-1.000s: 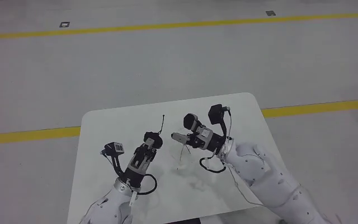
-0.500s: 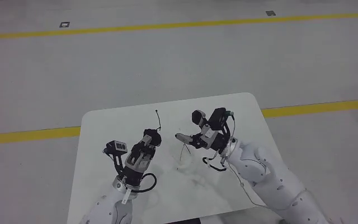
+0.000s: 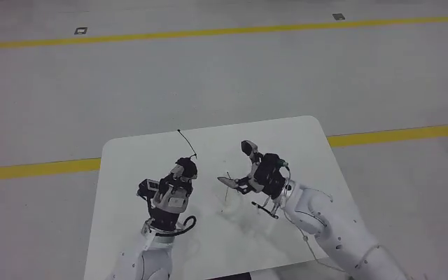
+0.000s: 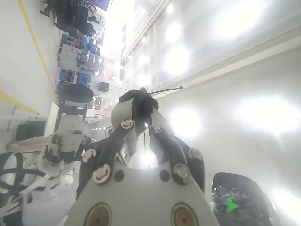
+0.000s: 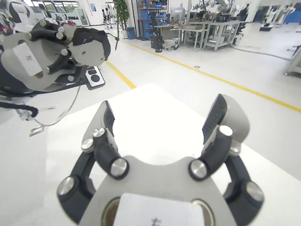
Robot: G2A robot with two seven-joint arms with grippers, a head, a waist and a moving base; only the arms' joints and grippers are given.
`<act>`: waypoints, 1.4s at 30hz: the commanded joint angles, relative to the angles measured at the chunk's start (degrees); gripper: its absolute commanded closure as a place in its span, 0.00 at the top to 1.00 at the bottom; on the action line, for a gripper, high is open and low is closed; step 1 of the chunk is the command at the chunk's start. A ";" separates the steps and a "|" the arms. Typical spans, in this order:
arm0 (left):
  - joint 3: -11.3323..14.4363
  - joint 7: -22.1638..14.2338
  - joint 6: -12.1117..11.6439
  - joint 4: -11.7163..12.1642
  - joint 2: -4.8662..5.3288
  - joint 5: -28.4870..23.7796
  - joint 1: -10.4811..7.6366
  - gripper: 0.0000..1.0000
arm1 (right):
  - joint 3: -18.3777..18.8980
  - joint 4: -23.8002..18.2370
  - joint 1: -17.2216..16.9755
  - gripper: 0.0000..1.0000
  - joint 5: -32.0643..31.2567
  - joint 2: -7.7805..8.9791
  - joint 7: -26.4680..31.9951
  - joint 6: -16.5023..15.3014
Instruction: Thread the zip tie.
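Holding zip tie (image 4: pixel 164 90) aloft over table (image 3: pixel 133 175): left gripper (image 4: pixel 141 102), fingertips clamped on the strap, one end jutting free. Right gripper (image 5: pixel 164 114): spread wide, empty, nearby. Judged status: no loop formed; threading the tail through the head is outstanding.

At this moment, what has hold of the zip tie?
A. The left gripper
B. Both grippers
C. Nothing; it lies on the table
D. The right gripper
A: the left gripper is shut on the black zip tie, while the right gripper is open and empty.
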 commanded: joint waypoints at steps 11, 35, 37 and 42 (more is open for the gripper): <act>-0.49 -6.87 0.00 1.97 -2.43 -4.81 1.30 0.00 | -3.21 1.95 1.91 1.00 -6.88 -0.91 -10.32 0.67; -0.10 -8.91 0.00 1.45 -3.35 -11.17 1.27 0.00 | -7.48 4.96 5.43 0.39 -11.14 -3.59 -16.10 3.63; -0.14 -9.29 0.00 1.55 -3.46 -11.16 1.30 0.00 | -7.67 5.05 5.60 0.35 -11.38 -3.80 -16.11 3.81; 0.15 -9.77 0.00 1.87 -3.77 -11.24 1.22 0.00 | -8.31 5.27 6.02 0.28 -12.14 -4.38 -16.37 4.08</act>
